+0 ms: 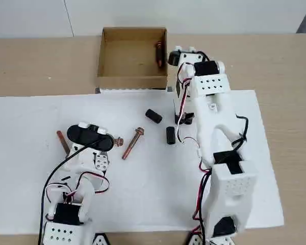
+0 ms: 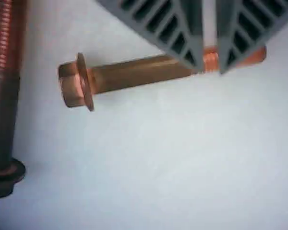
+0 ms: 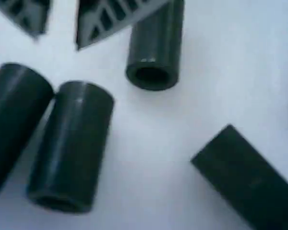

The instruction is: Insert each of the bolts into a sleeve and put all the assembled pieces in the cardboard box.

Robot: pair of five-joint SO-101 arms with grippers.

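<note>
The left pincer [image 2: 210, 64] is slightly open over the threaded end of a bolt [image 2: 134, 74] that lies on the white sheet [image 2: 182, 167], its flanged head pointing away from the fingers. A second bolt [image 2: 2, 96] lies past that head, crosswise to it. The right pincer [image 3: 57, 36] stands apart with nothing between its fingers. One sleeve [image 3: 154, 48] is just beside one finger, and a pair of sleeves [image 3: 69, 148] lies side by side nearby. The cardboard box [image 1: 132, 80] sits on the worktop [image 1: 30, 61], farther out than both pincers.
</note>
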